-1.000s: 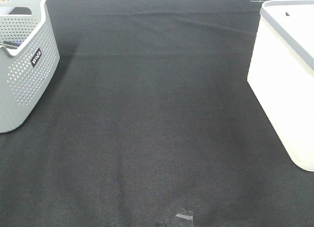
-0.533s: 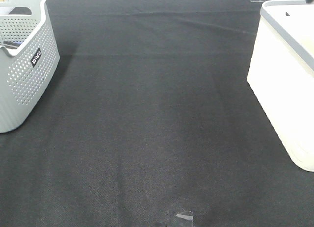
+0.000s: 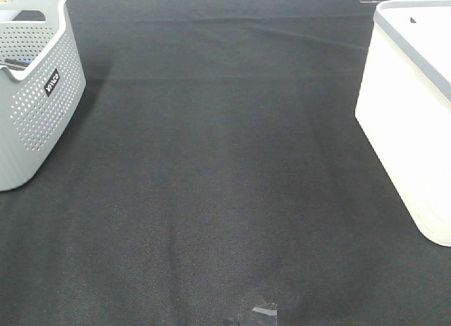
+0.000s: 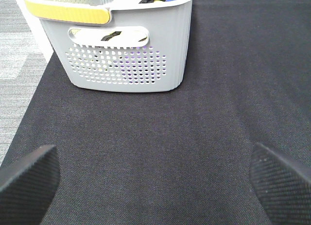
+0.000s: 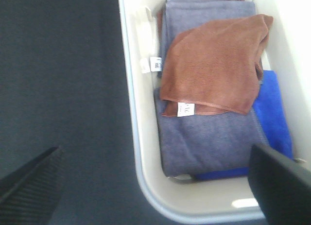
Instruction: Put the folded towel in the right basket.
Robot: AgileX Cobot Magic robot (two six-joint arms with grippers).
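My right gripper (image 5: 155, 186) hangs with jaws wide apart and empty over the smooth white right basket (image 5: 133, 137), where the nappy brown folded towel (image 5: 214, 64) lies flat atop a grey one (image 5: 209, 137), its long axis toward the frame's upper right. My left gripper (image 4: 155, 179), jaws also spread, faces the perforated grey basket (image 4: 126, 64) on the woven black cloth (image 3: 225, 185).

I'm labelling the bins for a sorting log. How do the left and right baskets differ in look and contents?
The left basket is grey, with perforated walls, a handle slot and a yellow rim strip; the right basket is white with smooth walls and a grey rim. The left one's contents are mostly hidden, while the right one holds a brown towel on top of a grey-purple towel beside a blue towel. Both stand upright on the black cloth.
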